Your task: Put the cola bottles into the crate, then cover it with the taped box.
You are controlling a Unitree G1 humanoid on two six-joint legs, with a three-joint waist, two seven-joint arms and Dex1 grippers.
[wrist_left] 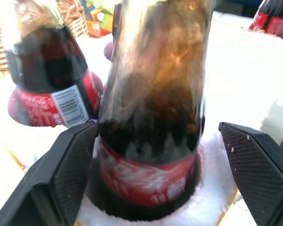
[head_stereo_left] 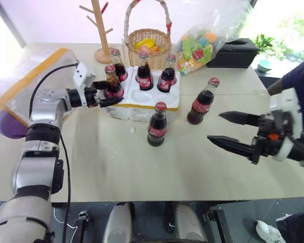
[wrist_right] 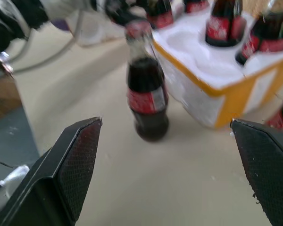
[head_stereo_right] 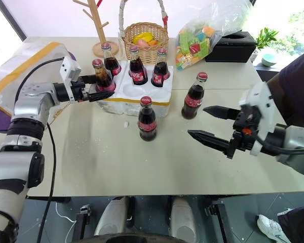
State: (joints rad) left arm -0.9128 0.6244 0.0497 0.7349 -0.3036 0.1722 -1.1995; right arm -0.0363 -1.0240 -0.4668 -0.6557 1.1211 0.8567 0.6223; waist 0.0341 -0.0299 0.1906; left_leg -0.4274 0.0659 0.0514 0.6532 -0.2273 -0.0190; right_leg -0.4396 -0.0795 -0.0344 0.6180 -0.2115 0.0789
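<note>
White script logo on cola bottles' [head_stereo_left: 157, 125] red labels

Taped box [head_stereo_left: 28, 81] partly behind left arm, cut by frame edge

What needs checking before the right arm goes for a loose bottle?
1. Left end effector open around the seated bottle: ok.
2. That bottle down in its well, left wrist view: ok.
3. Right end effector open, nothing held: ok.
4. Two bottles on the table, near one, far one, upright: ok.
5. Free wells in crate: ok.
6. Person's sleeve close to the right arm: not ok.
</note>
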